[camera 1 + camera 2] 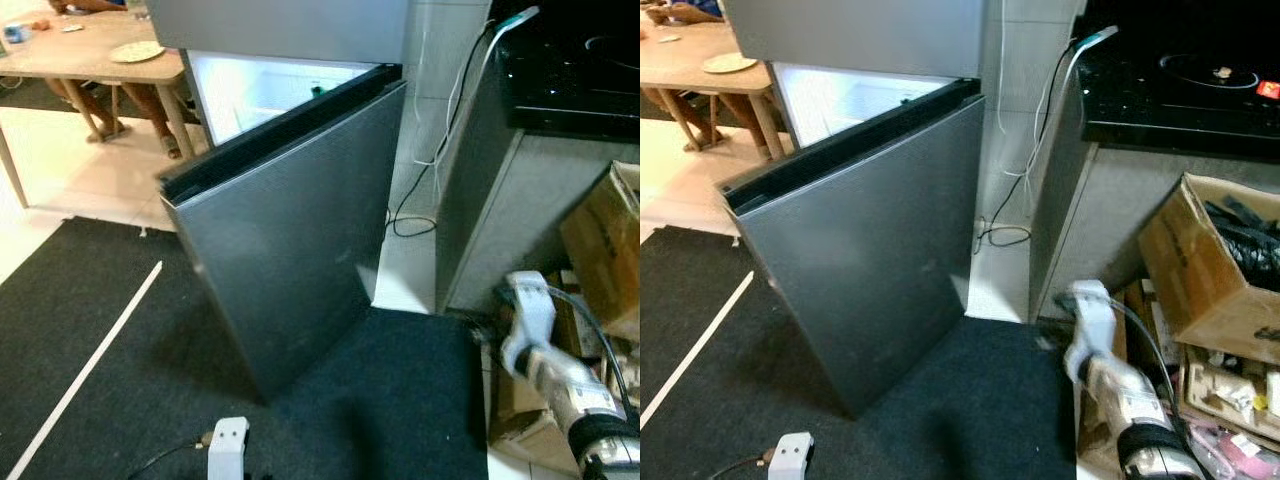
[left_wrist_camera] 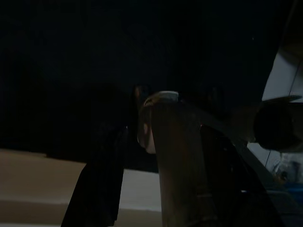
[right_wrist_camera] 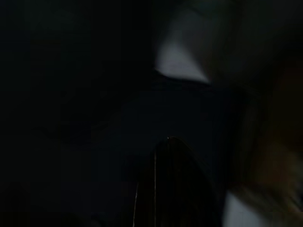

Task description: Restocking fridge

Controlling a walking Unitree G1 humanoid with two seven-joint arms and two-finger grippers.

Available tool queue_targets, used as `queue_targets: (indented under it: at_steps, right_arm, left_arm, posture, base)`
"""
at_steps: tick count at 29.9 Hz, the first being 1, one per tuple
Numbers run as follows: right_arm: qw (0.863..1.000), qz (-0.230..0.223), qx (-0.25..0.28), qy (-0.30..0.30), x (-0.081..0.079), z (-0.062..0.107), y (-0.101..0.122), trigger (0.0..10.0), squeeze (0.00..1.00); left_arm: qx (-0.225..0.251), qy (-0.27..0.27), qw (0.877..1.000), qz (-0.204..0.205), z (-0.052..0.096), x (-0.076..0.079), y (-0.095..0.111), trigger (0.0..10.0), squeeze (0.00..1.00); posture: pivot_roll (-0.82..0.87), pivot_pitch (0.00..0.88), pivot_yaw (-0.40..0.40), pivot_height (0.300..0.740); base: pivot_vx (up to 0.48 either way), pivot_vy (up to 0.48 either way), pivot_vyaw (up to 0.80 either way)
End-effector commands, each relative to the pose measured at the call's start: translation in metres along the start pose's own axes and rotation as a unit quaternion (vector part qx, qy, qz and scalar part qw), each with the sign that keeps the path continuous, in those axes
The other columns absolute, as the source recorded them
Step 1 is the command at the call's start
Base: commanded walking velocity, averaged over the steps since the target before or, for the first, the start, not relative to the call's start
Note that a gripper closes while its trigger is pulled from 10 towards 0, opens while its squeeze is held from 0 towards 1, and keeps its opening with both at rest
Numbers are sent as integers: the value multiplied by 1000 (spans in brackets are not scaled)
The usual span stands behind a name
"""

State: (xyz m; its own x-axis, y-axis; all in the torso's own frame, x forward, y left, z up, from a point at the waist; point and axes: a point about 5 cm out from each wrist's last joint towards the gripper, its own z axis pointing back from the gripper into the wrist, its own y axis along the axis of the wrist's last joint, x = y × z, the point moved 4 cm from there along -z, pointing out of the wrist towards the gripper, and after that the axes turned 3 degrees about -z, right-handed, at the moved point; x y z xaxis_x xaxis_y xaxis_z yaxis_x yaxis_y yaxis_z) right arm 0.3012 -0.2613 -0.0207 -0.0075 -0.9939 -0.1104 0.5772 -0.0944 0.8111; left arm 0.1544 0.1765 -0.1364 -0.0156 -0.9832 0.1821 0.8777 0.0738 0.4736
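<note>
- The grey fridge (image 1: 290, 130) stands ahead on a black mat (image 1: 110, 330), its lower door (image 1: 285, 240) swung part-way open toward the robot; the lit white interior (image 1: 255, 90) shows above the door's top edge, with a small green item inside too small to name.
- A black worktop (image 1: 1180, 90) rises to the right of the fridge, with cables (image 1: 1040, 130) hanging down the tiled wall between the 2.
- A wooden table (image 1: 80, 55) with a plate (image 1: 137, 51) sits at the far left, a person's legs beneath it.
- A cardboard box (image 1: 1205, 270) of dark items leans under the worktop.
- The right arm (image 1: 1110, 380) hangs low beside that box; I cannot tell the state of the right tool.
- The left arm (image 1: 228, 445) hangs low over the mat; in the dark left wrist view the left tool (image 2: 156, 156) is open and holds nothing.
</note>
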Motion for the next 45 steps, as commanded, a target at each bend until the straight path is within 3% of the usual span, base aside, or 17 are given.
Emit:
queue_targets:
  at_steps: [1,3,6,8,9,10,12,14,31,45]
  right_arm:
    - [997,19,-51,-49,13,8,-34,10000,0]
    - [989,46,-105,-93,27,24,-76,10000,0]
    - [984,41,-129,-113,32,33,-94,10000,0]
    - [973,15,-172,-151,44,54,-129,10000,0]
    - [973,15,-172,-151,44,54,-129,10000,0]
    - [969,-13,-188,-157,46,64,-144,10000,0]
    - [966,-26,-203,-159,47,72,-156,10000,0]
    - [961,-17,-224,-163,48,80,-168,10000,0]
    - [956,48,-248,-151,44,79,-173,10000,0]
    - [949,62,-266,-160,44,85,-182,10000,0]
  left_arm:
    - [-14,7,1000,-12,2,-3,-8,10000,0]
    - [-17,12,999,-32,2,-5,-7,10000,0]
    - [-18,15,999,-42,2,-6,-7,10000,0]
    - [-14,27,998,-61,2,-8,-4,10000,0]
    - [-14,27,998,-61,2,-8,-4,10000,0]
    - [-14,32,997,-69,2,-9,-3,10000,0]
    - [-12,35,997,-74,2,-9,-2,10000,0]
    - [-10,30,997,-71,1,-7,-1,10000,0]
    - [-6,14,999,-51,-1,-2,2,10000,0]
    - [-6,10,999,-41,0,-2,1,10000,0]
  posture:
    - [-39,0,12,740]
    - [-41,0,14,740]
    - [-40,0,15,740]
    - [-36,0,15,740]
    - [-36,0,15,740]
    - [-36,0,15,740]
    - [-36,0,15,740]
    - [-33,0,19,740]
    - [-27,0,23,740]
    - [-25,0,20,740]
  base:
    - [0,0,0]
    - [0,0,0]
    - [0,0,0]
    - [0,0,0]
    - [0,0,0]
    - [0,0,0]
    - [0,0,397]
    - [0,0,731]
    - [0,0,654]
    - [0,0,662]
